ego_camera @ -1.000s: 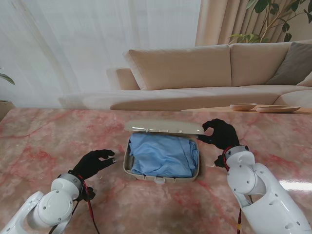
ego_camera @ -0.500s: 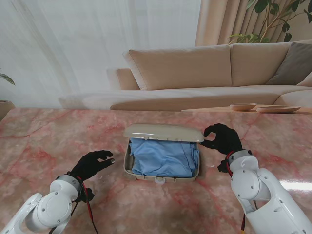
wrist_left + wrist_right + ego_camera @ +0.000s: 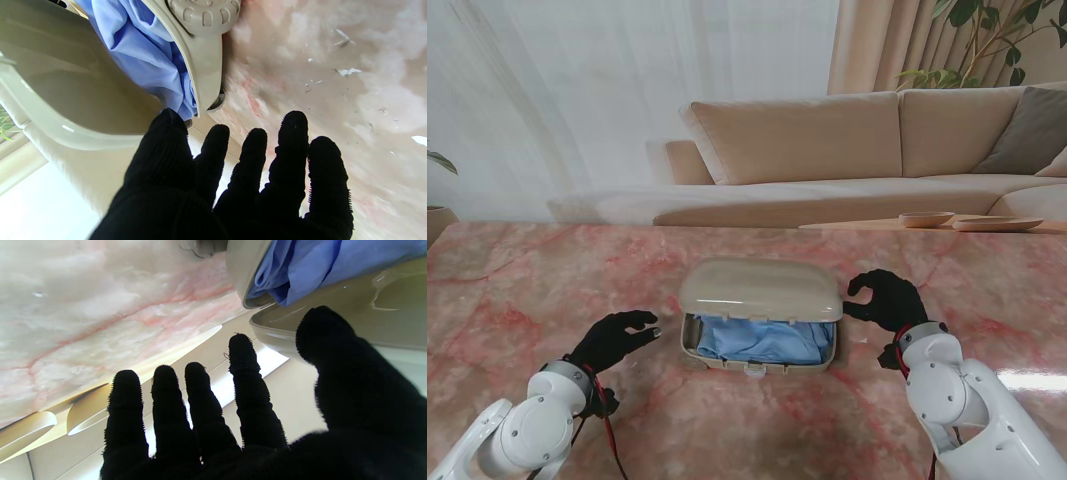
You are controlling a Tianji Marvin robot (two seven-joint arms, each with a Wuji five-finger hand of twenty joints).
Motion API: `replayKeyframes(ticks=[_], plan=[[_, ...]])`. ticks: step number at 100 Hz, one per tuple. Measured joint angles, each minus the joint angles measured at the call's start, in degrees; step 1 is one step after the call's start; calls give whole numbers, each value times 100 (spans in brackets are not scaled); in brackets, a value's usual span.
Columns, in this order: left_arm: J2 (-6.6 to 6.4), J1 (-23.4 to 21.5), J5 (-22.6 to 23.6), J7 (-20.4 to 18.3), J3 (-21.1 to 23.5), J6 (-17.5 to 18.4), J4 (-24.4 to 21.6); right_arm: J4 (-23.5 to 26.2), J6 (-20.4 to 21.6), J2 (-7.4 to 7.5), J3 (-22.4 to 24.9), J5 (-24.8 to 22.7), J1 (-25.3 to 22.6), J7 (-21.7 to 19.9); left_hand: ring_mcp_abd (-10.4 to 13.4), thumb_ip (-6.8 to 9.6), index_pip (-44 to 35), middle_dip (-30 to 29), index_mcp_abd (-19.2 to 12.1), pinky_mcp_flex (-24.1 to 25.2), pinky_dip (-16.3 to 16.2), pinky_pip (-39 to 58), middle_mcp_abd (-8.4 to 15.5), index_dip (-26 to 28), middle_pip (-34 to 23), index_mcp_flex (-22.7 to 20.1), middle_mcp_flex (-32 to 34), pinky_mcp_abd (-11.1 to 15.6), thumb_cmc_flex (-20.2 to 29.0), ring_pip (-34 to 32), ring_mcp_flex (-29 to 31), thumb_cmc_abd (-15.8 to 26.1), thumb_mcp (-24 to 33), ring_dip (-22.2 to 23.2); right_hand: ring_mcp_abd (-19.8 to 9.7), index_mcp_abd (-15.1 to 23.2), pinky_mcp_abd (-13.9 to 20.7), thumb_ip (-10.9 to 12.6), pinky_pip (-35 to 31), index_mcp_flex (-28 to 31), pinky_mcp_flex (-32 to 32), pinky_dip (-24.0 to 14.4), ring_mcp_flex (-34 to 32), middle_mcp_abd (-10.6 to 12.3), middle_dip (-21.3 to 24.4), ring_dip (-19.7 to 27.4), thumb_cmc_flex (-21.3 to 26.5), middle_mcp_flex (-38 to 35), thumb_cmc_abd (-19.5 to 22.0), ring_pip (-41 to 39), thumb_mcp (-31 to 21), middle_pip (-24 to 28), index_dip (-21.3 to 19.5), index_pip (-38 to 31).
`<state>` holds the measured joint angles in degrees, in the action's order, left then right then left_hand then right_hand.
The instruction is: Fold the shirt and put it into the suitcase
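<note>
Lid (image 3: 760,289) looks light and rigid over soft shirt (image 3: 762,340); right hand (image 3: 885,298) lowering it at its corner, left hand (image 3: 617,337) empty.

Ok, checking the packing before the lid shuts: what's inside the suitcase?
A blue shirt lies bunched inside the suitcase. The half-lowered lid hides its far part, so whether anything else is in there cannot be seen.
</note>
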<state>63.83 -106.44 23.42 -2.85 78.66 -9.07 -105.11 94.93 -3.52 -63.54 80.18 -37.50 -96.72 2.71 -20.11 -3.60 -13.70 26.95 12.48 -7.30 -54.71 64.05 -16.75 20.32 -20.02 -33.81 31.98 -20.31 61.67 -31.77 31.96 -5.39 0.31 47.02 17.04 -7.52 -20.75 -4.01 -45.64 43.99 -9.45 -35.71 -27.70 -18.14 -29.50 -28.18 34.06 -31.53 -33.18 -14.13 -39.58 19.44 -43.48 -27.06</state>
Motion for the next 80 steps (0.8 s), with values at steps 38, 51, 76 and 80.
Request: replayKeyframes(ticks=[38, 51, 76, 80], plan=[[0, -2, -2, -9, 2, 2, 0, -37, 11, 12, 59, 63, -140, -66, 0, 0, 0, 0, -1, 0, 0, 0, 1, 0, 0, 0, 0, 0, 0, 0, 0, 0, 0, 0, 0, 0, 0, 2, 7, 1, 0, 0, -125, 0, 0, 0, -3, -22, 104, 3, -3, 0, -1, 4], [0, -2, -6, -9, 0, 2, 4, -55, 8, 20, 68, 67, -156, -122, 0, 0, 0, 0, -1, 0, 0, -1, 1, 0, 0, 0, 0, -1, 0, 0, 0, 0, 0, 0, 0, 0, 0, 2, 7, 0, 0, 0, -125, 0, 0, 0, -3, -22, 104, 3, -3, -1, -1, 62], [-1, -2, -4, -15, 1, 1, 4, -47, 8, 22, 111, 89, -232, -126, 0, 0, 0, 0, -1, 0, 1, -3, 1, 0, 0, 0, 0, -1, 0, 0, 0, 0, 0, 0, 0, 0, 0, 2, 9, 1, 0, 0, -125, 0, 0, 0, -3, -22, 104, 4, 47, -54, -1, 64], [-1, -2, -3, -20, 2, 2, 4, -30, 24, 22, 127, 80, -254, -117, 0, 0, 0, 0, -1, 0, 1, -3, 1, 0, 0, 0, 0, -1, 0, 0, 0, 0, 0, 0, 0, 0, 0, 2, 9, 1, 0, 0, -125, 0, 0, 0, -3, -22, 113, 4, 50, -55, -1, 64]])
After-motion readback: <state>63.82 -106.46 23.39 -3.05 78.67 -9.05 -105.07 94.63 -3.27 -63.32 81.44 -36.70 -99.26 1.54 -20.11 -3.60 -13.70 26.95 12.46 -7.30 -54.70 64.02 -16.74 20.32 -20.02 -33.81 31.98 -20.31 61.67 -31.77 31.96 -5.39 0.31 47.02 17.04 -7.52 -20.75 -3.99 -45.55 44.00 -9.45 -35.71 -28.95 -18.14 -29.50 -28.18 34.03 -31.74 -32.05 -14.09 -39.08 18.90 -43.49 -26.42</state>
